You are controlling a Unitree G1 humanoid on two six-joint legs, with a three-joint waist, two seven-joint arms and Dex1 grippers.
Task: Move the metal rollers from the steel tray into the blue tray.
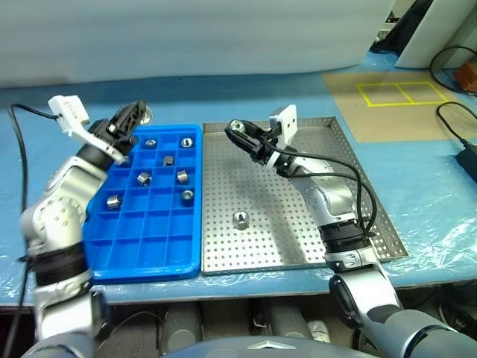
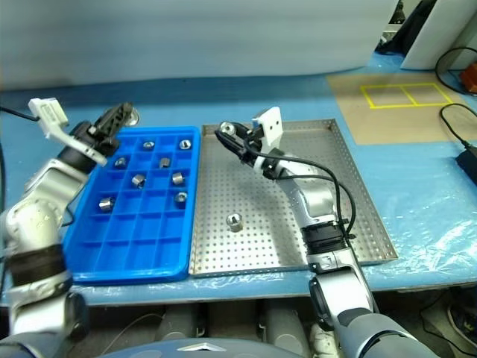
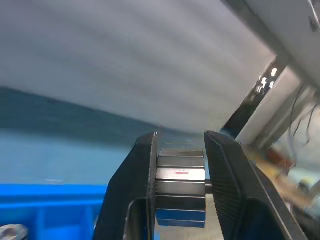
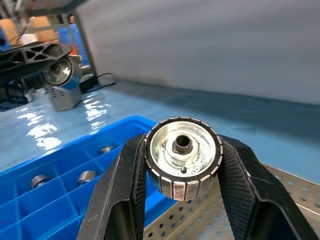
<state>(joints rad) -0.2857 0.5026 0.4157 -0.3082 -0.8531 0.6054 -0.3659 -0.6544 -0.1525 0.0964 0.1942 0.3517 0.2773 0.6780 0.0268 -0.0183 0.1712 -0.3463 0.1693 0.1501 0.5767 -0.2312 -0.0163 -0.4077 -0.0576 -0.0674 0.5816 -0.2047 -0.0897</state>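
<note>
Metal rollers [image 4: 183, 157] sit clenched in both raised grippers' jaws, left [image 1: 139, 113] and right [image 1: 237, 130]

Blue plastic-covered table [image 1: 417, 186], brown board with yellow taped rectangles [image 1: 399, 93], black cables [image 1: 455, 123]

Blue tray [image 1: 145, 257] lies left of steel tray [image 1: 298, 239].

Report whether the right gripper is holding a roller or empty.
Holding one. The right gripper is shut on a metal roller, clamped between both black fingers above the steel tray.
</note>
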